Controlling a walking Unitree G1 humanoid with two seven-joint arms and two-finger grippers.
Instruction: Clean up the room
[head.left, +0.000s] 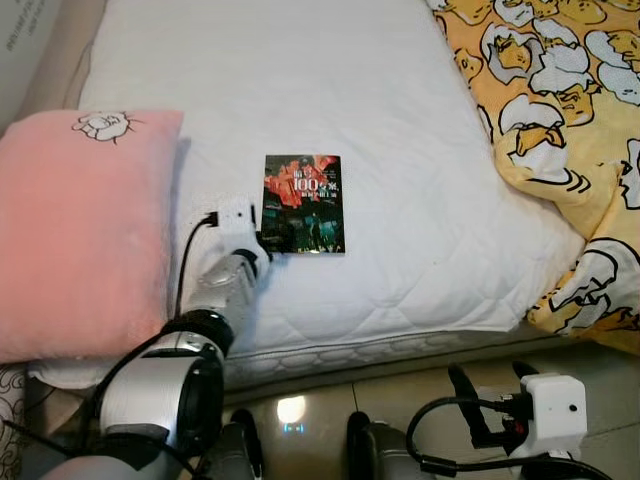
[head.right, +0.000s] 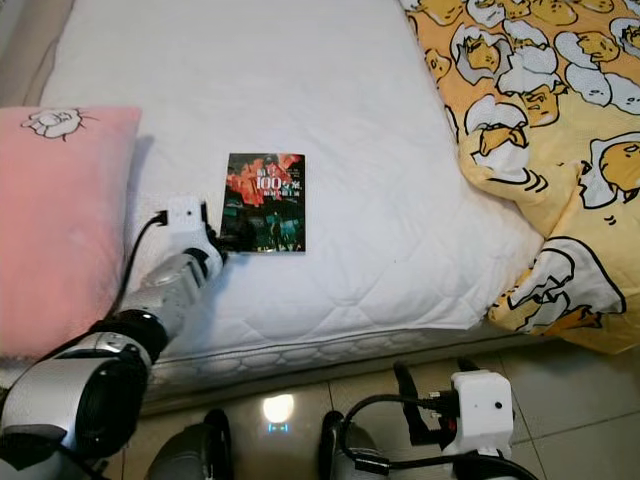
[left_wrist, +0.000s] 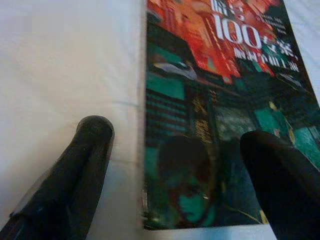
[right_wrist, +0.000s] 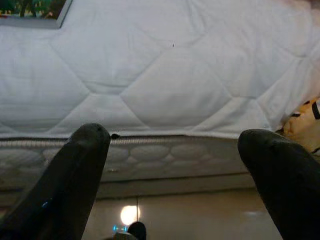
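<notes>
At the book's seven o'clock corner, the left end effector straddles its edge, spread wide to grip it.

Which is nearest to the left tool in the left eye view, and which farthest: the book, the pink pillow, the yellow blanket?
1. Book: directly at the left tool, on the white mattress.
2. Pink pillow: on the robot's left.
3. Yellow blanket: far on the right side of the bed.
</notes>
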